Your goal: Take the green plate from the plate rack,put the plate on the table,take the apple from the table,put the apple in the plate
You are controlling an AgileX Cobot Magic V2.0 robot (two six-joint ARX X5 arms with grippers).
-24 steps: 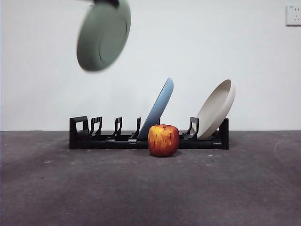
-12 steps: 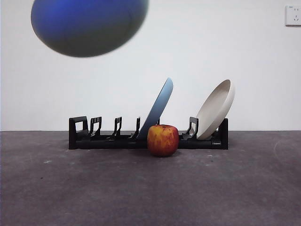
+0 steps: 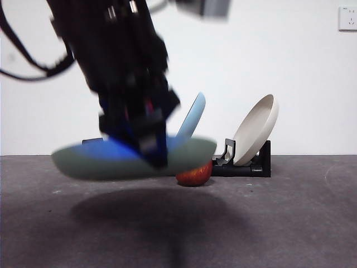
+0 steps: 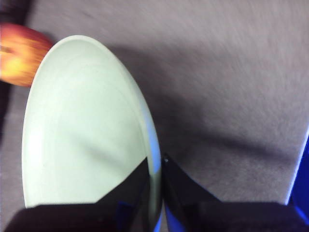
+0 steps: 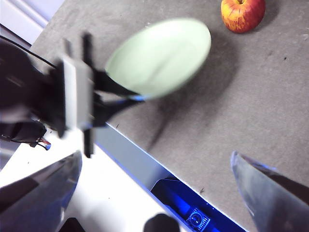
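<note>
My left gripper point(image 3: 152, 149) is shut on the rim of the green plate point(image 3: 95, 163). It holds the plate nearly flat, a little above the table point(image 3: 279, 223), left of centre. In the left wrist view the jaws point(image 4: 155, 163) pinch the plate's point(image 4: 82, 130) edge. The apple point(image 3: 195, 175) stands on the table behind the plate's right end, mostly hidden; it also shows in the left wrist view point(image 4: 19, 55). The plate rack point(image 3: 245, 166) is partly hidden. The right wrist view shows the plate point(image 5: 159, 55) and the apple point(image 5: 243, 13). My right gripper point(image 5: 157, 155) is open, empty and well away.
A blue plate point(image 3: 193, 114) and a beige plate point(image 3: 257, 127) lean in the rack. The left arm point(image 3: 117, 67) is large and dark in the upper left of the front view. The plate's shadow point(image 3: 150, 209) lies on the table beneath it.
The green plate has come down from high at the upper left to just above the table and turned nearly flat. The left arm has dropped into the front view with it.
</note>
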